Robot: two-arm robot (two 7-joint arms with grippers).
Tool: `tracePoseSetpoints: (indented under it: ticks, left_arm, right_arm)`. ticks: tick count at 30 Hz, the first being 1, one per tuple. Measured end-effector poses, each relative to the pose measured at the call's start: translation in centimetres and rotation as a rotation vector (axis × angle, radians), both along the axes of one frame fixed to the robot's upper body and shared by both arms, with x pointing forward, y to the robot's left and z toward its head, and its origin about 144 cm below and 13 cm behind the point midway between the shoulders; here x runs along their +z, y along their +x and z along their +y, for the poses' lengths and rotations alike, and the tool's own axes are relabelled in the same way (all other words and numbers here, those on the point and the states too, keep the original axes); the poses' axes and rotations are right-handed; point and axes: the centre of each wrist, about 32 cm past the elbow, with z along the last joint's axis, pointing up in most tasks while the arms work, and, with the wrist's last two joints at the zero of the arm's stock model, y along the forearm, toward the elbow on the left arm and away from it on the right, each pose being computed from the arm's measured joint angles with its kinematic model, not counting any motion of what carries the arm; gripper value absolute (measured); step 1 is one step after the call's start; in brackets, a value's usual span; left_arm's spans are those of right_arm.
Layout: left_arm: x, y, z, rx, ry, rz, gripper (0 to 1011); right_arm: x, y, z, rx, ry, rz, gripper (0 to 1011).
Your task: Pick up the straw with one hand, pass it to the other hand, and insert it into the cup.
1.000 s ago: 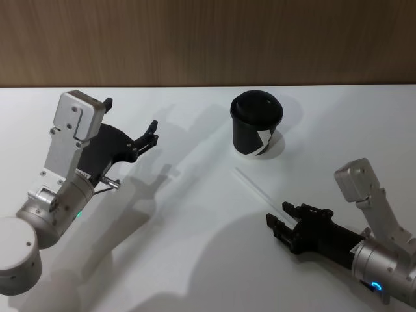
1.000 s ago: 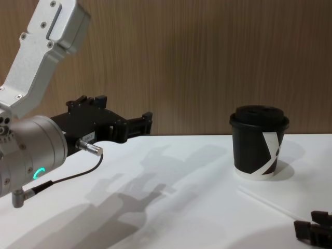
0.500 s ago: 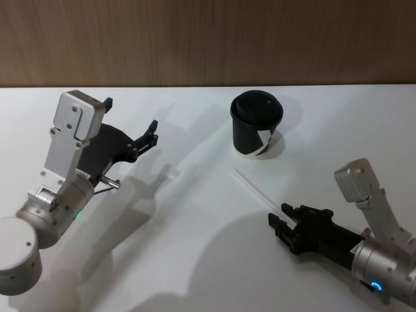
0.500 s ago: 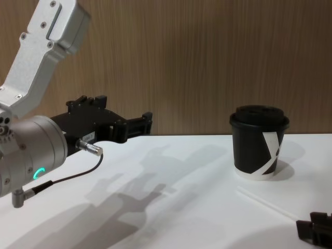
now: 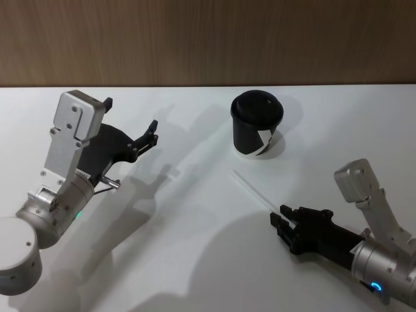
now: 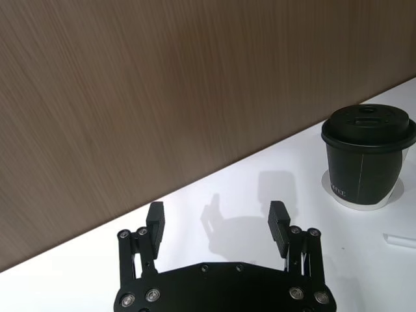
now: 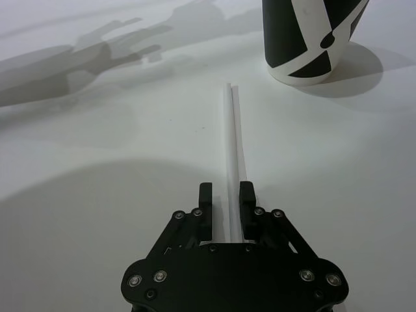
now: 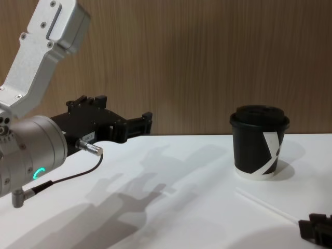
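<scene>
Lab-like white table (image 5: 338,130), wood-panelled wall (image 5: 208,39)

A plain white table (image 5: 338,130) runs back to a brown wood-grain wall (image 5: 208,39) rising from the table's far edge, and soft grey shadows (image 5: 136,214) lie across the table's left half.
</scene>
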Motion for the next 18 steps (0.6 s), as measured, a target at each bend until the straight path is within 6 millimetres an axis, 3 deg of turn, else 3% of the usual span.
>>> tracePoseSetpoints:
  ticks: [18]
  left_arm:
    - [0.00,0.00,0.00,0.000,0.000,0.000,1003]
  right_arm:
    - [-0.01,0.01,-0.02,0.000,-0.001,0.001,142]
